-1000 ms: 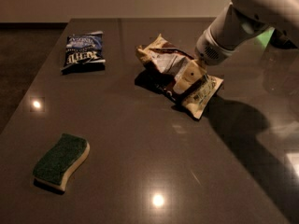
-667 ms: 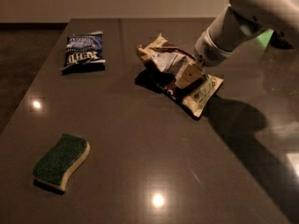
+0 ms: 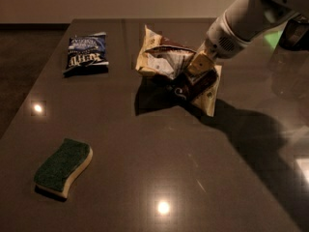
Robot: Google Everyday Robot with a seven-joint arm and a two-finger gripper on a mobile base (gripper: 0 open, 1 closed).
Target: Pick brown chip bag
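Note:
The brown chip bag is crumpled, with tan edges, a dark brown panel and white label patches, at the table's far middle. My gripper comes in from the upper right and is shut on the bag's middle. The bag's left end is tilted up off the table, with a dark shadow beneath it. Its lower right corner hangs near the surface. The fingertips are partly hidden in the bag's folds.
A smaller flat dark-blue chip bag lies at the far left. A green and yellow sponge lies at the near left. The dark glossy table shows light reflections. My arm crosses the upper right.
My gripper has risen slightly with the brown chip bag in it. The bag's left end has lifted and a shadow now shows under it.

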